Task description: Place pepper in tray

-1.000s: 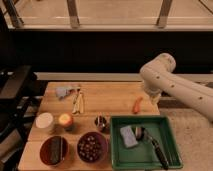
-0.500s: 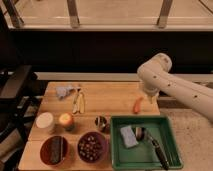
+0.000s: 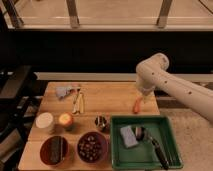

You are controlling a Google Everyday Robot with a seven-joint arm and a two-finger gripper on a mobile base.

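Wooden surface is carrying everything, with dark window framing behind.

- **Nearest:** two dark red bowls are sitting side by side, left of the green tray. The tray is holding a blue-grey sponge and a dark-handled utensil.
- **Behind the bowls:** white tub, orange-topped candle, small metal cup.
- **Farther back:** the pepper is lying on the wood just beyond the tray's far rim, outside it.
- **Gripper:** the gripper is hovering well above the pepper's far end, under the white arm. Released or clenched: cannot tell.

Risks, as a judgement:
- An end-on pinch is likely to slip, sending the slender pepper rolling.
- A short carry could drop it on the rim or onto the utensil.
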